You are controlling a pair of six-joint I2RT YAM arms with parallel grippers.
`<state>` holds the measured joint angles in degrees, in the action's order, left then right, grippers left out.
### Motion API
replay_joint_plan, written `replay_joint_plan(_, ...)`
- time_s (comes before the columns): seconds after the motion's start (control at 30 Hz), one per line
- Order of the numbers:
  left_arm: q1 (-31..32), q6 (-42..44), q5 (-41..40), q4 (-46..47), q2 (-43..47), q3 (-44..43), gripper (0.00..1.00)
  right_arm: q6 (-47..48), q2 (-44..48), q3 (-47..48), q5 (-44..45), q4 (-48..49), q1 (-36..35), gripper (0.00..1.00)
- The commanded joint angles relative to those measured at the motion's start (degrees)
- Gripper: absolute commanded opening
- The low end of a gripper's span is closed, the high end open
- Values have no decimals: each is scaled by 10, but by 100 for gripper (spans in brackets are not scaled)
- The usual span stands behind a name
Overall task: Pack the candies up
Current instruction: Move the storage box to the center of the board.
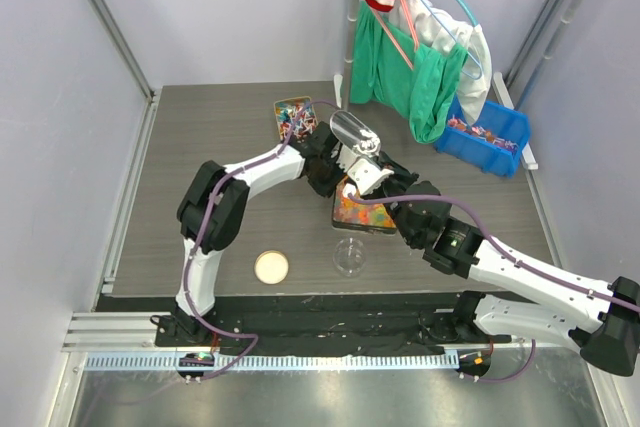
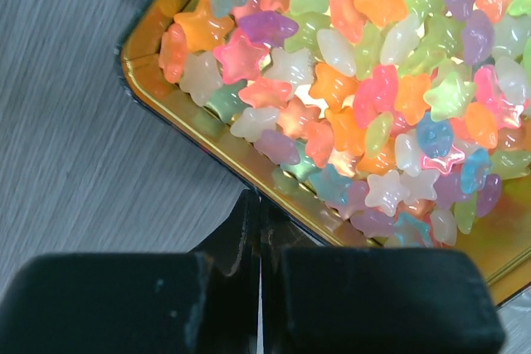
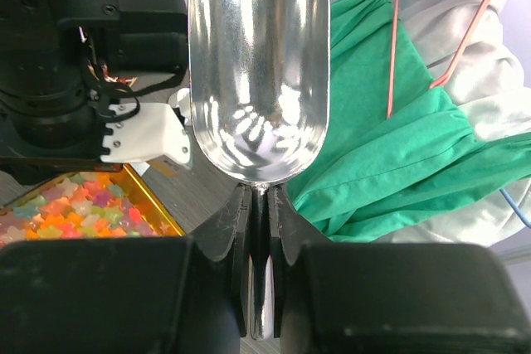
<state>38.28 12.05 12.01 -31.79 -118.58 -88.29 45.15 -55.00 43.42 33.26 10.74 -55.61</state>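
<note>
the candies [image 1: 295, 116], tiny shiny red, blue and white twists, sit in a far tray [image 1: 277, 106], left of centre. right gripper [image 3: 260, 205] pinches a metal scoop [image 3: 259, 64] by its handle; left gripper [image 2: 259, 225] is closed at a gold tray [image 2: 145, 80] rim.

Wrapped candies [image 1: 293, 117] — red, blue, white — heaped in far tray [image 1: 278, 106].
</note>
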Motion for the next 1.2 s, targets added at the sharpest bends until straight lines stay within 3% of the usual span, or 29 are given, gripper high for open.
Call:
replay_joint_plan(0.0, 8, -19, 14, -12, -5, -38, 0, 0, 8, 6, 3, 38, 2, 1)
replay_joint_plan(0.1, -3, -26, 12, 3, 19, -21, 0, -10, 11, 18, -29, -24, 2, 1)
replay_joint_plan(0.3, -35, -28, 31, 25, 113, 30, 0, -56, -4, 98, -168, -271, 1, 1)
replay_joint_plan(0.43, -76, -28, 21, 49, 171, 62, 0, -63, -23, 138, -251, -380, 2, 1)
replay_joint_plan(0.6, -124, -29, 8, 60, 221, 101, 0, -65, -71, 192, -299, -512, 2, 1)
replay_joint_plan(0.8, -187, -20, 7, 61, 270, 131, 0, -92, -97, 162, -406, -508, 0, 1)
replay_joint_plan(1.17, -283, -24, 43, 55, 360, 203, 0, -109, -140, 83, -421, -476, -39, 1)
